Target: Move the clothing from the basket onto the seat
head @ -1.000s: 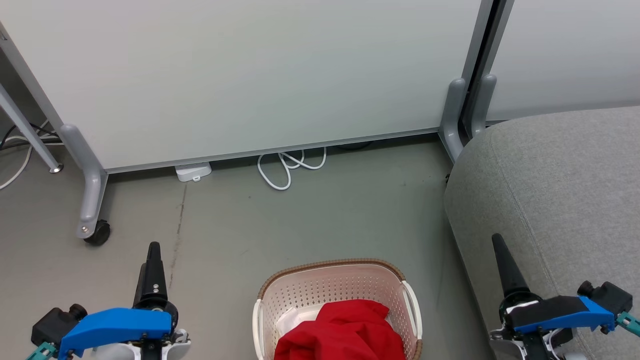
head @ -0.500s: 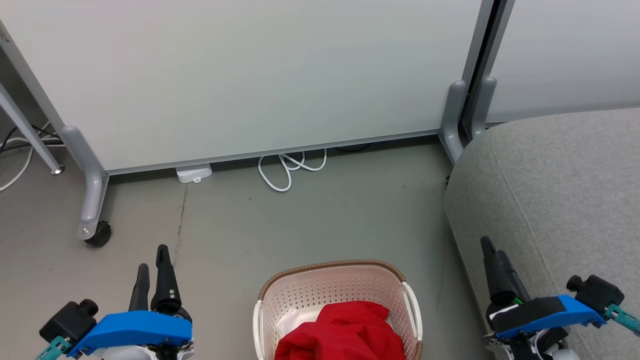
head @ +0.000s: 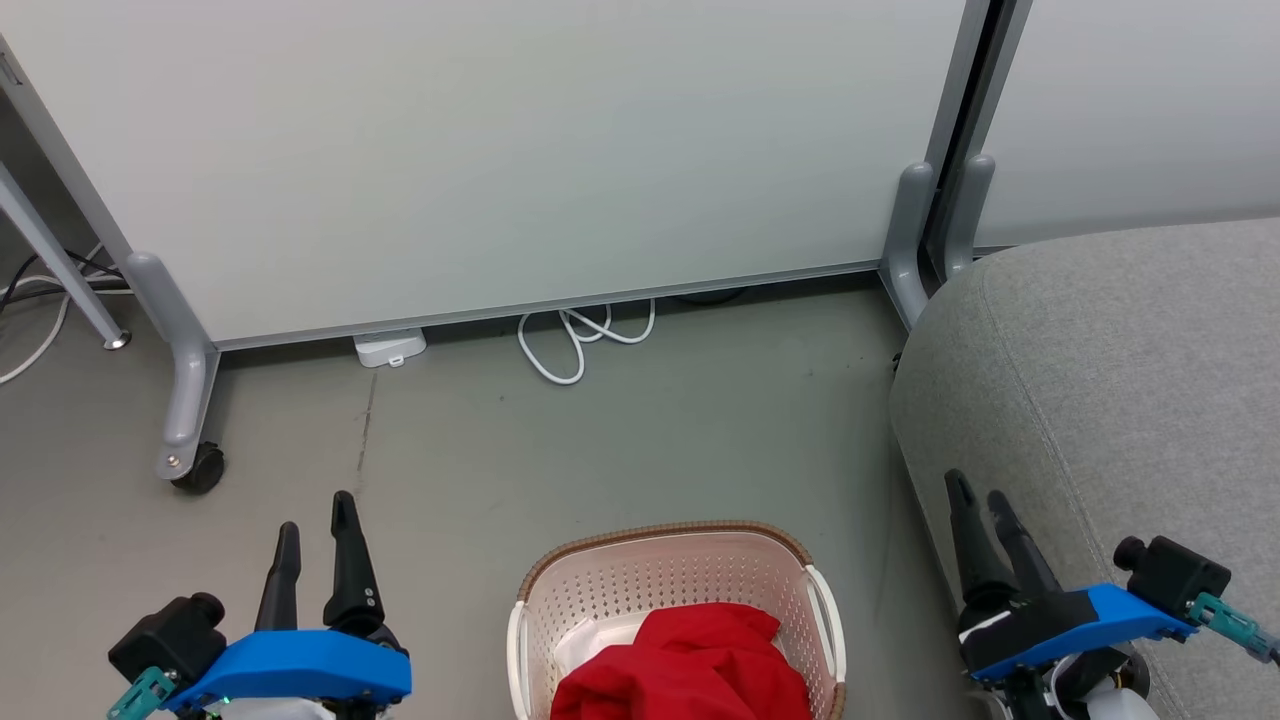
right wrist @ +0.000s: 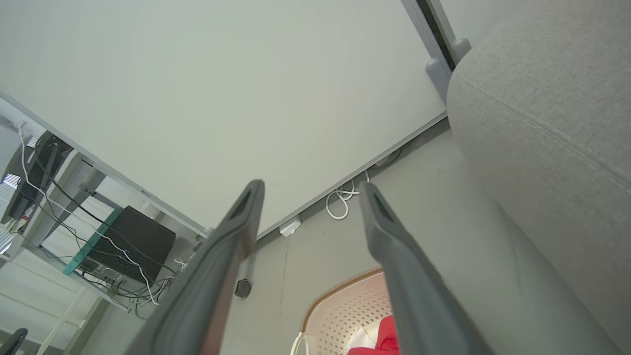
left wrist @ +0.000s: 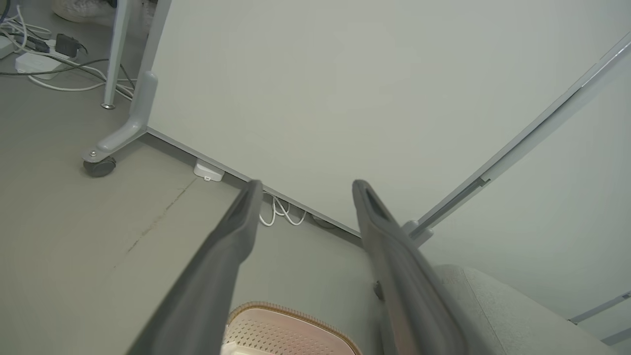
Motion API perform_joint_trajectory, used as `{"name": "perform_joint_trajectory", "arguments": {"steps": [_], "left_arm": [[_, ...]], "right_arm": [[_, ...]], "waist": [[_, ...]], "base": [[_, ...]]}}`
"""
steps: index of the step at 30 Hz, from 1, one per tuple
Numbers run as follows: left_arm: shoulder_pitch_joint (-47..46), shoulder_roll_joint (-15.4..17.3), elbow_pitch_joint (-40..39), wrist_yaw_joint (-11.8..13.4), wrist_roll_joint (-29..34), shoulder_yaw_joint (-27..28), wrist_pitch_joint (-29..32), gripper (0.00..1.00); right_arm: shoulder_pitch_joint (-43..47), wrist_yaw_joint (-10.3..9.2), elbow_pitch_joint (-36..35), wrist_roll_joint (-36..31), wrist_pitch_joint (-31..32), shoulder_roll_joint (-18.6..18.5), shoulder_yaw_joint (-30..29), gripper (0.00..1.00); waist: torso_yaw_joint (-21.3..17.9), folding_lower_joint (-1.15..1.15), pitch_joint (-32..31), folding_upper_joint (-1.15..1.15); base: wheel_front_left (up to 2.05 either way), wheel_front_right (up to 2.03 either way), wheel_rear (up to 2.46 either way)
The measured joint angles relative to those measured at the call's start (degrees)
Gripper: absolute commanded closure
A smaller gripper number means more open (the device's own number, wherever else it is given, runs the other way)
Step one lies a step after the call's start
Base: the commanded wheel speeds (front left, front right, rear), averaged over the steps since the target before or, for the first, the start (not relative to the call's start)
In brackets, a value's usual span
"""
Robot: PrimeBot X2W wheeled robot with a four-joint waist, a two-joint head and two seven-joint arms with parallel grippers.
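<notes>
A cream basket [head: 640, 585] with a brown rim stands on the floor at the bottom centre of the head view, and red clothing [head: 690, 660] lies heaped inside it. To its left my left gripper [head: 316, 508] hangs open and empty above the floor. My right gripper [head: 978, 485] is open too, in front of the side of the grey seat [head: 1120, 370]. The left wrist view catches the basket rim [left wrist: 291, 315] and the seat [left wrist: 498, 305]. In the right wrist view a bit of red clothing [right wrist: 389, 335] shows in the basket [right wrist: 340, 305], beside the seat [right wrist: 557, 118].
A pale partition panel [head: 500, 150] on castor legs [head: 190, 460] closes off the back. White cable loops [head: 575, 340] and a small white box [head: 390, 348] lie at its foot. Desk legs and more cables [head: 50, 290] sit far left. Bare grey floor lies between the panel and the basket.
Both grippers have turned while staying open: their fingers overlapped in the head view a second ago and now show apart. Both arms have also drifted slightly inward and lower in the head view.
</notes>
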Motion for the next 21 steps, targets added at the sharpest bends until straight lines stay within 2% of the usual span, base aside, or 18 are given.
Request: {"name": "perform_joint_trajectory", "arguments": {"steps": [12, 21], "left_arm": [[0.1, 0.1, 1.0, 0.0, 9.4, -1.4, -2.0, 0.0], [0.1, 0.1, 1.8, -0.1, 14.3, -1.9, -3.3, 0.0]], "right_arm": [[-0.7, 0.0, 0.6, -8.8, -0.9, -0.1, -0.7, 0.0], [-1.1, 0.01, 0.8, -13.5, -1.5, -0.1, -0.7, 0.0]], "waist": [[0.0, 0.0, 0.0, 0.0], [0.1, 0.0, 0.1, 0.0]], "base": [[0.0, 0.0, 0.0], [0.0, 0.0, 0.0]]}}
